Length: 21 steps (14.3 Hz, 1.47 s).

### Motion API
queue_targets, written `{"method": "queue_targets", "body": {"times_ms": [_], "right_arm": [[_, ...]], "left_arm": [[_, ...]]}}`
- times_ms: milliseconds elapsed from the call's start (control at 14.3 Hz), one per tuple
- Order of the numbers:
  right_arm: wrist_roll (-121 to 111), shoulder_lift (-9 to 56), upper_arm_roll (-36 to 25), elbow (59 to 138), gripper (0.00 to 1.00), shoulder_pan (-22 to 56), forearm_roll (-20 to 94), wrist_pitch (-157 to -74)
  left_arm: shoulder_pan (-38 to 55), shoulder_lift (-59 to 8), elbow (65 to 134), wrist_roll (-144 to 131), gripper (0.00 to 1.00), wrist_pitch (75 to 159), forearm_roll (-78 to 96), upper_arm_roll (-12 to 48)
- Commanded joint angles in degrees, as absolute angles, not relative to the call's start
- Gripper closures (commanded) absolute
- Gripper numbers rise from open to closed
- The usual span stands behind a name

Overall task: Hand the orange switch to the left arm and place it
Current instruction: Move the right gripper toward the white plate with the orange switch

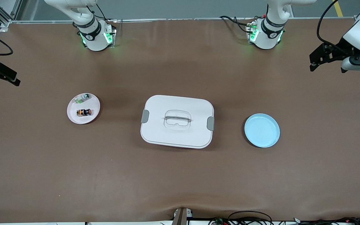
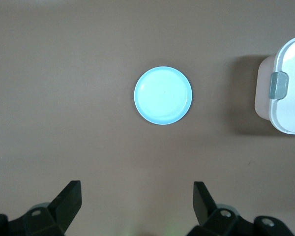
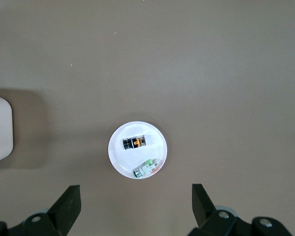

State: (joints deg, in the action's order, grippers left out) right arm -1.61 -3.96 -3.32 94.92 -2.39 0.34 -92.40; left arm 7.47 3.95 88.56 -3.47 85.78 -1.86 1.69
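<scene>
Risk: the box (image 1: 177, 121) sits mid-table between white plate (image 1: 83, 108) and blue plate (image 1: 262, 130), so a low carry or handover over it would clip the lid. Tiny orange switch (image 1: 84, 112) could slip, or its green-and-white neighbour (image 1: 82, 98) get grabbed. Left gripper (image 2: 136, 196) and right gripper (image 3: 136, 198) both spread wide, empty, touching nothing, high at their table ends.

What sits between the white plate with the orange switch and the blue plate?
The box sits between the white plate holding the orange switch and the blue plate, as the front view shows.
</scene>
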Motion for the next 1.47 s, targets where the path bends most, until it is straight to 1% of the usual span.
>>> {"method": "queue_targets", "body": {"times_ms": [0, 559, 839, 979, 1119, 1259, 1399], "right_arm": [[-2.3, -3.7, -2.9, 93.4, 0.0, -2.9, 0.8, -91.6], [-2.3, -3.6, -2.9, 92.9, 0.0, -3.0, 1.0, -91.1], [-2.4, -3.5, -2.7, 91.7, 0.0, -2.5, 0.4, -88.4], [-2.4, -3.5, -2.6, 91.7, 0.0, -2.3, 0.5, -85.5], [-2.5, -3.3, -2.6, 91.7, 0.0, -1.5, 0.4, -85.3], [-2.0, -1.7, -2.6, 92.0, 0.0, -1.0, 0.3, -85.3], [-2.1, 1.7, -2.6, 92.3, 0.0, 0.3, 0.2, -85.8]], "left_arm": [[7.6, 3.1, 86.9, -2.9, 0.0, 84.4, -2.8, 1.7], [7.6, 2.3, 86.6, -3.2, 0.0, 84.3, -4.3, 1.8], [7.6, 2.7, 87.5, -3.5, 0.0, 84.0, -4.3, 1.8], [7.6, 2.8, 87.5, -3.5, 0.0, 83.9, -4.3, 1.8], [7.6, 2.7, 87.5, -3.5, 0.0, 84.0, -4.2, 1.9], [7.7, 2.4, 87.5, -3.5, 0.0, 84.1, -4.2, 1.9], [7.9, 2.5, 87.6, -3.3, 0.0, 84.0, -4.3, 2.0]]}}
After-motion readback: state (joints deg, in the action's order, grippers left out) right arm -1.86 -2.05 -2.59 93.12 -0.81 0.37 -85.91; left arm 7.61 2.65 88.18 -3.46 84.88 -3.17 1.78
